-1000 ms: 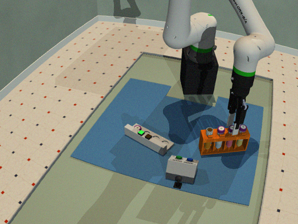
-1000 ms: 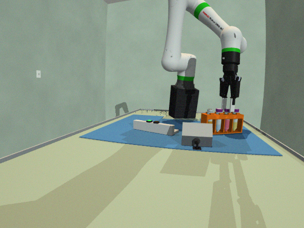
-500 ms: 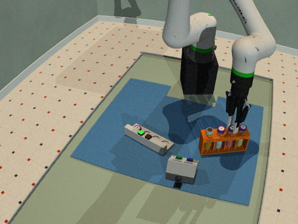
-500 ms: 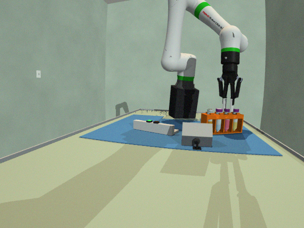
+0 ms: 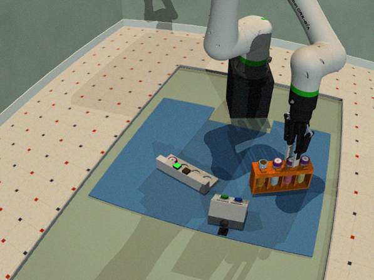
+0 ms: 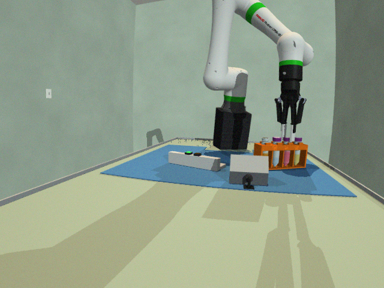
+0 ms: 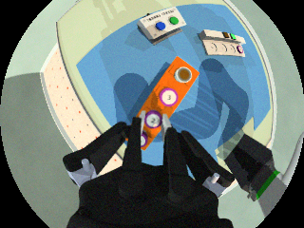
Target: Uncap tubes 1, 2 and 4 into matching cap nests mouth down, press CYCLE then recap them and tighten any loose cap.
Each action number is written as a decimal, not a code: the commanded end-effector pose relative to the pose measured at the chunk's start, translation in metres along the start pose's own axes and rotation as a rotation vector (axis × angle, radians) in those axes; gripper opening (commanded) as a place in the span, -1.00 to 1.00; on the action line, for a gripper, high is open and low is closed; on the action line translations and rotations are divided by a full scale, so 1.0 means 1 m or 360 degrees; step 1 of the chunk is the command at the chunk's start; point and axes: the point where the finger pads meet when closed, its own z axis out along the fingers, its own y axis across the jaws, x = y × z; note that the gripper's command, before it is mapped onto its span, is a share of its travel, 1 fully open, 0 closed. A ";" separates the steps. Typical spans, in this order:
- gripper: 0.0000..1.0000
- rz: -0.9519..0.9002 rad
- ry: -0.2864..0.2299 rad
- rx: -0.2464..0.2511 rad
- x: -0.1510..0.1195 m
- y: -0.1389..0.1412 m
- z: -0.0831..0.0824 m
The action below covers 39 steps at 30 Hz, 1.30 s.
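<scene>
The orange decapping station (image 5: 280, 188) (image 6: 280, 145) (image 7: 175, 85) stands on the blue mat. My gripper (image 5: 291, 159) (image 6: 287, 136) (image 7: 153, 118) points straight down and is shut on the purple cap of tube 2 (image 5: 290, 161) (image 6: 286, 140) (image 7: 152, 118), which sits on its tube. Tube 1 (image 5: 304, 159) (image 7: 143, 140) and tube 3 (image 5: 277, 161) (image 7: 167, 97) carry caps. Tube 4 (image 5: 263, 162) (image 7: 184, 74) is open. One purple cap (image 5: 172, 159) (image 7: 241, 49) lies in the end nest of the cap tray (image 5: 183, 179) (image 6: 192, 160). The green lamp (image 5: 176, 165) (image 6: 188, 152) is lit; the amber lamp (image 5: 185, 171) is dark.
The small desk (image 5: 226, 210) (image 6: 248, 167) with the blue CYCLE key (image 5: 238, 199) (image 7: 160, 26) and green READY key (image 5: 224, 196) (image 7: 174, 22) stands in front of the station. A black knob (image 5: 223, 225) sits at its front. The arm's black pedestal (image 5: 249, 93) stands behind.
</scene>
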 end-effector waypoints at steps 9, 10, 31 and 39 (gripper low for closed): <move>-1.00 0.0843 0.0006 0.0001 0.000 0.000 0.001; -1.00 0.0923 0.0006 0.0001 0.000 0.000 0.001; -0.31 0.1461 0.0006 0.0002 0.000 0.000 0.001; -0.31 0.1461 0.0006 0.0002 0.000 0.000 -0.002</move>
